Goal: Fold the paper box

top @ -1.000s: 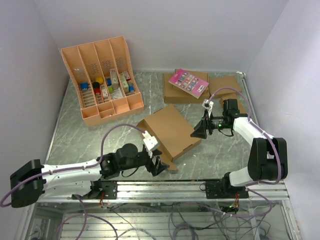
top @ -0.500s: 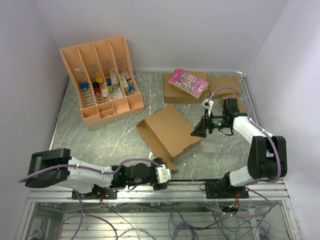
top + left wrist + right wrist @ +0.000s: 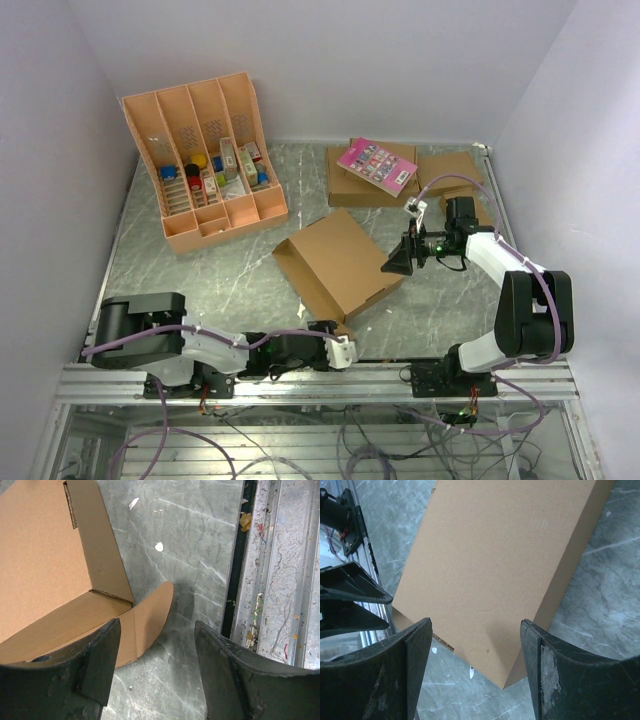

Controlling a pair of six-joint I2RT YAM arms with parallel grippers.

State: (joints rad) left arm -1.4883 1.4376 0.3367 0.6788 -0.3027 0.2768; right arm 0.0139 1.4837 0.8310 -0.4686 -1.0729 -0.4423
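The left arm lies low, stretched sideways from its base; the left gripper [image 3: 341,352] at its end has jaws spread, holding nothing. The right arm bends at the elbow, and the right gripper [image 3: 397,265] tilts downward, jaws spread and empty.

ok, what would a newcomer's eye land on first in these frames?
The paper box lies half-folded mid-table, with one side wall raised and a rounded flap flat near its near corner. The left end effector sits low at that corner, open, and the right end effector faces the box's right edge, also open. At the far left is an orange compartment tray, and at the back a pink booklet lies on flat boxes.
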